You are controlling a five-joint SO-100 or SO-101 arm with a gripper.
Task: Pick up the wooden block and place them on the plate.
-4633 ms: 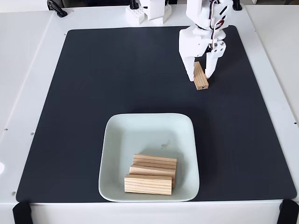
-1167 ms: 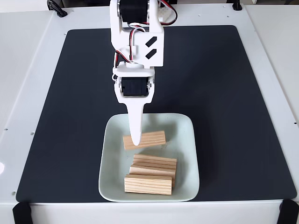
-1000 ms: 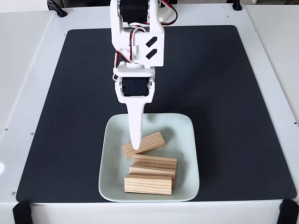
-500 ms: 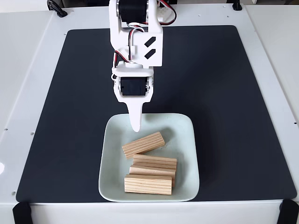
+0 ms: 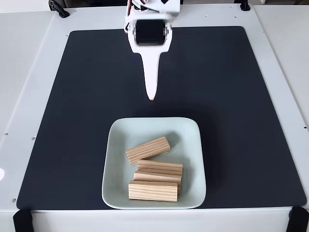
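We see the black mat (image 5: 72, 121) covering the white tabletop (image 5: 24, 72), and on it, below our gripper (image 5: 151, 96) in the fixed view, the square plate (image 5: 190, 140). All four wooden blocks (image 5: 148, 149) lie on the plate: three packed side by side at its far end from the gripper, long axes across the picture, and a fourth, tilted, nearest the gripper tip. Our gripper hangs over bare mat, holding nothing; whether its jaws are parted we cannot tell. We judge no block is left to fetch
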